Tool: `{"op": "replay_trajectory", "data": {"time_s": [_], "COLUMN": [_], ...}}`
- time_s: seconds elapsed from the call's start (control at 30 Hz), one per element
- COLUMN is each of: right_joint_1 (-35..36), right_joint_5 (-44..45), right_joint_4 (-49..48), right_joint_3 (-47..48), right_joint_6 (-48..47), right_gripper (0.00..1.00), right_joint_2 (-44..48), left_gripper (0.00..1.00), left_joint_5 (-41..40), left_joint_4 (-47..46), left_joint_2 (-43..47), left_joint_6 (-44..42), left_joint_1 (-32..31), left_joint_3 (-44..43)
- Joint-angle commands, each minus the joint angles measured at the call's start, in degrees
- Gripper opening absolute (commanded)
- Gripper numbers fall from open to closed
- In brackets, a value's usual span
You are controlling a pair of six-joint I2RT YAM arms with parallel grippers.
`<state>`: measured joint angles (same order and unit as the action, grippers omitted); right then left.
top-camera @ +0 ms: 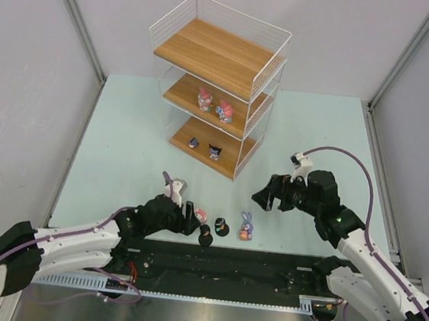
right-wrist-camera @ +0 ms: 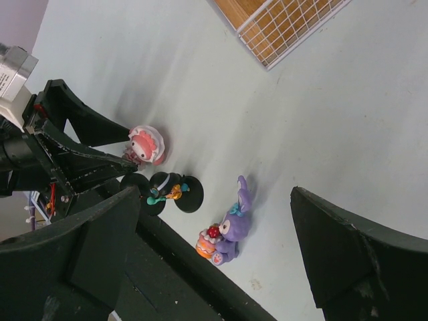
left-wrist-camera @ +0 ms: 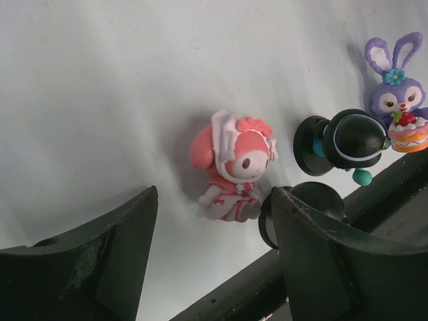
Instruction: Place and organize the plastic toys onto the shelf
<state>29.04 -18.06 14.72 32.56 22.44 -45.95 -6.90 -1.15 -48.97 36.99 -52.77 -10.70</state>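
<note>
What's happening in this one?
The left end effector sits at the near edge of the table, its jaws open either side of a pink figurine, not yet gripping it. Two dark figurines on black bases and a purple bunny wait beside it. The shelf already holds two pink toys on its middle board and two small dark ones on the bottom. The right end effector hovers open and empty.

Bright, even light throws soft shadows (wrist views' near foreground slightly blurred).
</note>
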Motion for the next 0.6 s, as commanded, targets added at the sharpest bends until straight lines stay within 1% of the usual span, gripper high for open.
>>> {"op": "replay_trajectory", "data": {"time_s": [0.0,0.33,0.5,0.53,0.57], "right_joint_1": [0.23,0.41,0.23,0.32,0.32], "right_joint_5": [-0.48,-0.22,-0.13,-0.13,-0.13], "right_joint_4": [-1.45,-0.92,-1.01,-0.92,-1.1], "right_joint_3": [-0.21,-0.56,-0.65,-0.56,-0.65], "right_joint_6": [0.5,0.42,0.42,0.42,0.5], "right_gripper": [1.0,1.0,1.0,1.0,1.0], "right_joint_2": [0.34,0.78,0.78,0.78,0.69], "left_gripper": [0.72,0.62,0.49,0.42,0.37], "left_joint_5": [-0.84,0.65,2.32,2.5,2.59], "left_joint_4": [-0.08,-2.27,-4.12,-4.3,-4.39], "left_joint_2": [-0.33,-3.5,-4.29,-4.29,-4.2], "left_joint_6": [-0.34,-0.34,-0.52,-0.61,-0.61], "left_joint_1": [-0.4,-0.49,-0.49,-0.58,-0.49], "left_joint_3": [0.24,-0.37,-0.2,-0.2,-0.11]}}
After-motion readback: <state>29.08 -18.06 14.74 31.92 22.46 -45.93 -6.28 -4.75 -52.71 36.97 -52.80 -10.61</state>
